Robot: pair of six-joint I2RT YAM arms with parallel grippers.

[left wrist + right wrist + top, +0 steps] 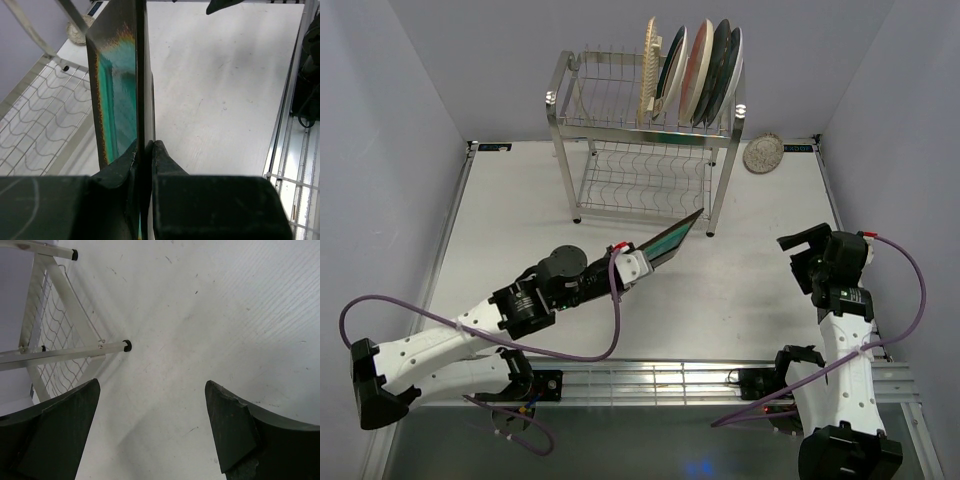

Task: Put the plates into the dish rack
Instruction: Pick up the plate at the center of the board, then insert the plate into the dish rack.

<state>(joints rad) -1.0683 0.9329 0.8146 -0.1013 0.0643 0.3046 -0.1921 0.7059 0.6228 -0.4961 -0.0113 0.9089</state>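
My left jaws are clamped tight on the dark teal plate (672,240), holding it edge-on in the air just before the rack (620,100). My right jaws gape wide and empty over the tabletop (740,290), right of the rack. Other plates (698,65) stand in the rack's top tier, and a silver plate (763,153) lies right of it.

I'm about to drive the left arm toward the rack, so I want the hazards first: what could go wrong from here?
1. The left tool pinches the square plate only at its edge, so it could pivot or slip.
2. The plate's far corner looks close to the dish rack front post and might clip it.
3. The standing plates crowd the top tier's right side, so a knock is possible there.
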